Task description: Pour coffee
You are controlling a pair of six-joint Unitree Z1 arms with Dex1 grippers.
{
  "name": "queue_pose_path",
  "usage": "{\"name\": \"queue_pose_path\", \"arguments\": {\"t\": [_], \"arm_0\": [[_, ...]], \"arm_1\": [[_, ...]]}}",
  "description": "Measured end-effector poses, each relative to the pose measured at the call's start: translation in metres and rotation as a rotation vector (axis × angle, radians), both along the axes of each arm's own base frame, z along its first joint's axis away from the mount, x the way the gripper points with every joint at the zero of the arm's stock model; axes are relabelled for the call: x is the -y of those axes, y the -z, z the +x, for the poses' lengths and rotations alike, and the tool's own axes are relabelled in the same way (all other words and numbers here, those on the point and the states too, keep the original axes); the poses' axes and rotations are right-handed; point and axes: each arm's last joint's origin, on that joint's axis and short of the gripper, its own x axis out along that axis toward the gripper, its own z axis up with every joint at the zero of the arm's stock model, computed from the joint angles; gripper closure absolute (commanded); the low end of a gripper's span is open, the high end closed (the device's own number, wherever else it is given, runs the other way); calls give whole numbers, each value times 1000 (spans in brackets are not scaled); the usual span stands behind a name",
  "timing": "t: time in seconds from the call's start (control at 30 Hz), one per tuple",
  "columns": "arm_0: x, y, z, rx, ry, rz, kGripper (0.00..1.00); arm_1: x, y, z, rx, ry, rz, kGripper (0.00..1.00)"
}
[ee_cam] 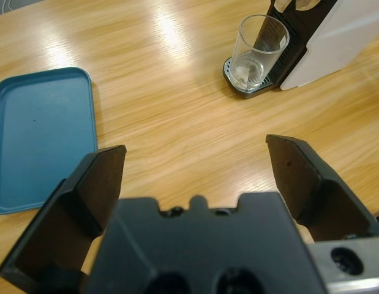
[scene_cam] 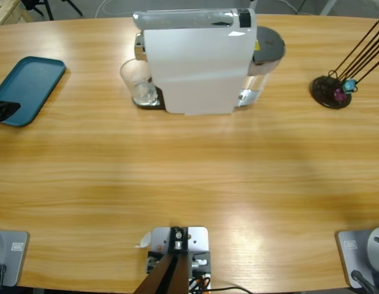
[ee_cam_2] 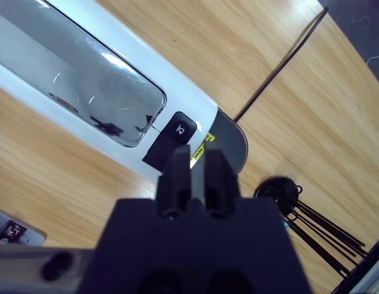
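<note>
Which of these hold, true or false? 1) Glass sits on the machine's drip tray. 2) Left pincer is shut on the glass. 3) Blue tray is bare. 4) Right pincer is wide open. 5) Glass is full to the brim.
1) True: the glass stands on the drip tray of the coffee machine.
2) False: the left pincer is open, holding nothing, apart from the glass.
3) True: nothing lies on the blue tray.
4) False: the right pincer is shut, above the machine's button.
5) False: it looks almost empty; no coffee can be made out.
</note>
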Motion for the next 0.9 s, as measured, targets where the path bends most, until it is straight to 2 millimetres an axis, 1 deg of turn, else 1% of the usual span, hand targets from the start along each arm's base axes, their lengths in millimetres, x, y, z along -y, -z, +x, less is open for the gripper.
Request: {"name": "queue_pose_path", "arguments": {"t": [0.13,0.4,0.9], "arm_0": [[0,0,0,0,0,0,0],[0,0,0,0,0,0,0],[0,0,0,0,0,0,0]], "arm_1": [[-3,5,4,-12,0,-9,1000],[-4,-2,5,9,-1,11,1000],[-9,4,8,-21,-16,25,1000]]}}
